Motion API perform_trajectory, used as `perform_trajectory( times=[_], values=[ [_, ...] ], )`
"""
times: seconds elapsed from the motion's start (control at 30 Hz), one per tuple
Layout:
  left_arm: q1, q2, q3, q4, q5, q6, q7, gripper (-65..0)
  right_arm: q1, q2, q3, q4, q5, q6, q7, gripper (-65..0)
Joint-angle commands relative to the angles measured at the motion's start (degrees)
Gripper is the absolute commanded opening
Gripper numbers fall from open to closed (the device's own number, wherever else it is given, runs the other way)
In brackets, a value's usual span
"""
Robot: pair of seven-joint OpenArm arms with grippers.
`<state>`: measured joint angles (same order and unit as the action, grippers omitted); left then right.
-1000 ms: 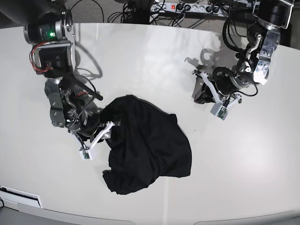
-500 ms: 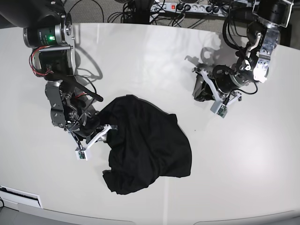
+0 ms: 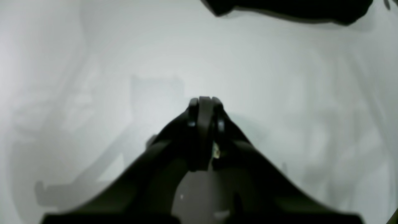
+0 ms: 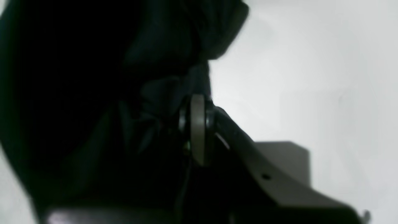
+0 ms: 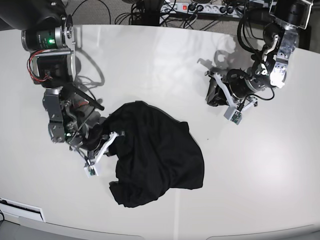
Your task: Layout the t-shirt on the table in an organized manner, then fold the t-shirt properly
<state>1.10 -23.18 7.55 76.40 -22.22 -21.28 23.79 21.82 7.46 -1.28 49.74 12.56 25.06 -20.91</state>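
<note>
So the shirt [image 5: 155,155] is lying in a crumpled black heap in the lower middle of the base view, sitting on the table [image 5: 160,60], nowhere near flat. It's bunched into a rough blob with folds running across it, and one lumpy corner is hanging down toward the lower left of the pile.

The right gripper [image 5: 111,136] is sitting at the left edge of the heap, middle left of the frame, angled down into the fabric. In its wrist view the right gripper [image 4: 197,102] is showing its jaws pressed together, and dark cloth from the shirt [image 4: 93,93] is bunching up right at the tips and filling the whole left side of that picture. Looks to me like it's pinching a fold of the shirt edge, with bare table [image 4: 311,77] showing on the right.

The left gripper [image 5: 215,95] is parked in the upper right of the base view, well apart from the shirt, with its jaws low over the tabletop. Its own camera is showing the left gripper [image 3: 205,102] with jaws together and nothing between them, just blurry white table [image 3: 279,77] and shadows all around. A dark strip of the shirt [image 3: 295,9] is peeking in along the top edge there.

A power strip [image 5: 200,7] and cables are lying past the far edge at the top.
</note>
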Motion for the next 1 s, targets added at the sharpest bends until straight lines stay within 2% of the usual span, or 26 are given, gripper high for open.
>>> perform_trajectory(
  times=[0.0, 0.07, 0.2, 0.3, 0.4, 0.43, 0.47, 0.53, 0.6, 0.63, 0.73, 0.77, 0.97],
  values=[
    [-0.72, -0.63, -0.33, 0.83, -0.74, -0.2, -1.27, -65.0, 1.01, 0.48, 0.22, 3.78, 1.66, 0.37, 0.55, -65.0],
    [-0.79, -0.61, -0.33, 0.83, -0.76, -0.2, -1.29, -65.0, -0.92, 1.05, 0.22, 9.33, 2.43, -0.52, -0.74, -65.0],
    [-0.76, -0.63, -0.33, 0.83, -0.74, -0.2, -1.27, -65.0, -5.53, 3.21, 0.22, 21.7, 2.38, -7.52, -2.97, -65.0],
    [-0.76, -0.63, -0.33, 0.83, -0.76, -0.2, -1.29, -65.0, -9.29, 5.31, 0.22, 30.38, 2.27, -11.61, -5.79, -65.0],
    [-0.76, -0.63, -0.33, 0.83, -0.76, -0.2, -1.31, -65.0, -13.92, 6.6, 0.44, 37.4, 0.31, -14.95, -8.11, -65.0],
    [-0.76, -0.63, -0.33, 0.83, -0.76, -0.2, -1.27, -65.0, -15.63, 6.71, 0.72, 39.26, 0.26, -14.95, -8.09, -65.0],
    [-0.76, -0.63, -0.33, 0.83, -0.76, -0.2, -1.29, -65.0, -17.07, 6.69, 1.07, 40.63, 0.28, -13.99, -8.07, -65.0],
    [-0.76, -0.61, -0.33, 0.83, -0.81, -0.24, -1.27, -65.0, -18.8, 6.67, 1.05, 41.07, 1.29, -9.11, -7.87, -65.0],
    [-0.76, -0.61, -0.33, 0.83, -0.79, -0.22, -1.25, -65.0, -19.43, 6.49, 0.94, 39.76, 3.61, -6.03, -7.58, -65.0],
    [-0.79, -0.61, -0.33, 0.83, -0.87, -0.22, -1.29, -65.0, -19.21, 6.49, 0.94, 38.51, 4.96, -5.73, -7.3, -61.8],
    [-0.76, -0.63, -0.33, 0.83, -1.9, -0.22, -1.22, -65.0, -16.44, 6.49, 0.94, 32.76, 7.58, -5.79, -6.29, -40.4],
    [-0.76, -0.61, -0.33, 0.83, -1.9, -0.22, -1.05, -65.0, -14.88, 6.49, 0.94, 30.01, 8.52, -5.7, -6.12, -36.2],
    [-0.46, -0.61, -0.33, 0.83, -2.05, -0.2, -1.05, -65.0, -2.69, 5.88, 0.94, 7.48, 14.6, 2.05, -6.14, -35.9]
  ],
)
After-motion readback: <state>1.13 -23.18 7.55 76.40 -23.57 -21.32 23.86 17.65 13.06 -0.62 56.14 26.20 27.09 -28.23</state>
